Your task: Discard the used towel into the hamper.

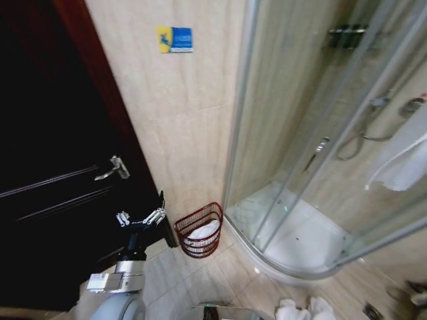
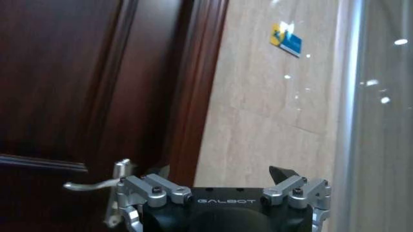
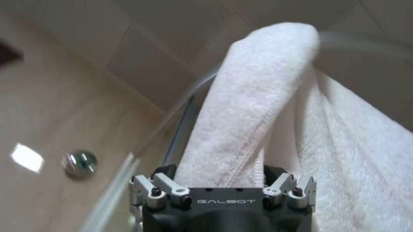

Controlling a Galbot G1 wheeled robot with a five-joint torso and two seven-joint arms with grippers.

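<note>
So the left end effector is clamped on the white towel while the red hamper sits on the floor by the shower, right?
Not quite: the right end effector is open around the white towel, as the right wrist view shows. The left end effector is open and empty, near the dark door. The red hamper does sit on the floor by the shower.

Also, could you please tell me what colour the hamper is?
Dark reddish-brown: the openwork woven hamper shows best in the head view.

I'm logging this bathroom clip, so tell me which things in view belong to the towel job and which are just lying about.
Part of the job:
- white towel, between the right gripper's fingers
- hamper on the floor by the wall, white cloth already inside
- left gripper, open, idle near the door

Just there:
- dark door and its handle
- blue wall sign
- shower enclosure
- white cloths on the floor
</note>
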